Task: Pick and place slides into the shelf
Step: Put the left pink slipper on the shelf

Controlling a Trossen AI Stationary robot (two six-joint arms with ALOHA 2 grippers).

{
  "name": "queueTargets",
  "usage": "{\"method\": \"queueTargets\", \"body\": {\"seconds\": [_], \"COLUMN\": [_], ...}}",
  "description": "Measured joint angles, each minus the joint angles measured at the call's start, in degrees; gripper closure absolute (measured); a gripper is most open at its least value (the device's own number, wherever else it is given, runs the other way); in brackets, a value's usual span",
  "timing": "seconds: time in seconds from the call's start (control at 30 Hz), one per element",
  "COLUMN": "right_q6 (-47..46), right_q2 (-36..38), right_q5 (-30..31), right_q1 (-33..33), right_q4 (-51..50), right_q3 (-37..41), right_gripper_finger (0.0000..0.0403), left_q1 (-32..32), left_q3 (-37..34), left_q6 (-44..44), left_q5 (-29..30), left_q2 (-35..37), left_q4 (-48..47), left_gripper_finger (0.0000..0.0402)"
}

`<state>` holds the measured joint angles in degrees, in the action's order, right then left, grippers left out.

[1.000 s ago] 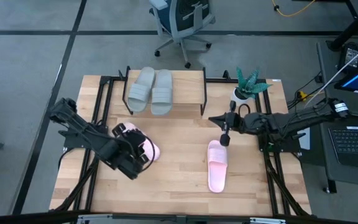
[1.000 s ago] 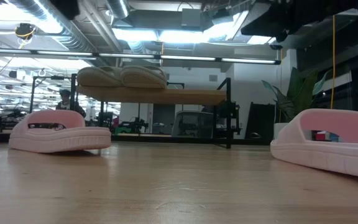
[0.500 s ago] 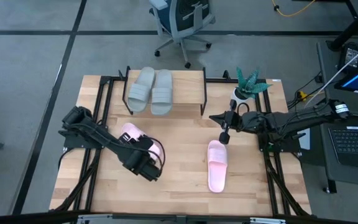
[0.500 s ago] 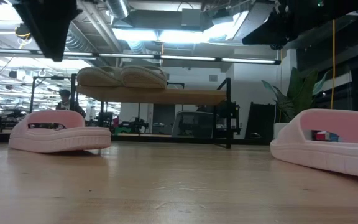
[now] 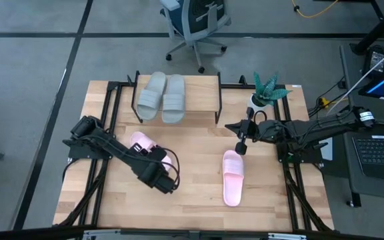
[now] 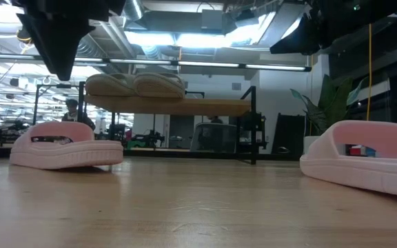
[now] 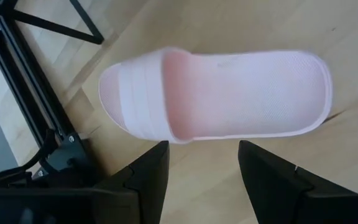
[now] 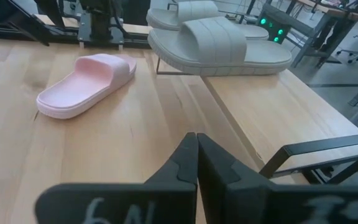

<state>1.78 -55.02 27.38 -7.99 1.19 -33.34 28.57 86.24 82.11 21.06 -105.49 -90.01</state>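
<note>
Two pale grey-green slides lie side by side, soles down, on the shelf's wooden plank top at the table's far edge; the right wrist view also shows the slides. One pink slide lies sole down on the table's left half, partly under my left arm in the high view. The other pink slide lies right of centre. My left gripper hovers open above the left pink slide, just to its near side. My right gripper hangs shut above the table, past the far end of the right pink slide.
A potted plant stands at the table's far right corner, right of the shelf. Black frame rails run along both table sides. An office chair stands beyond the far edge. Bare wood lies between the two pink slides.
My left gripper has moved down toward the table, staying close to the left pink slide. In the low view it has come down into sight at the upper left. The slides have not moved.
</note>
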Motion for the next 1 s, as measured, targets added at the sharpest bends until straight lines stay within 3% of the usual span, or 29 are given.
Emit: {"method": "queueTargets", "body": {"seconds": [0.4, 0.8, 1.0], "right_q6": [-0.1, -0.2, -0.2], "right_q2": [0.0, 0.0, 0.0], "right_q5": [0.0, 0.0, 0.0], "right_q1": [0.0, 0.0, 0.0], "right_q4": [-0.7, -0.7, -0.7], "right_q3": [0.0, 0.0, 0.0], "right_gripper_finger": [0.0399, 0.0399, 0.0399], "left_q1": [-0.5, -0.6, -0.5], "left_q3": [-6.3, -8.2, -8.3], "left_q6": [3.3, 3.5, 4.8], "left_q5": [-4.2, -4.2, -1.4], "left_q2": [0.0, 0.0, 0.0], "left_q4": [0.0, 1.2, 3.3], "left_gripper_finger": [0.0217, 0.0217, 0.0217]}}
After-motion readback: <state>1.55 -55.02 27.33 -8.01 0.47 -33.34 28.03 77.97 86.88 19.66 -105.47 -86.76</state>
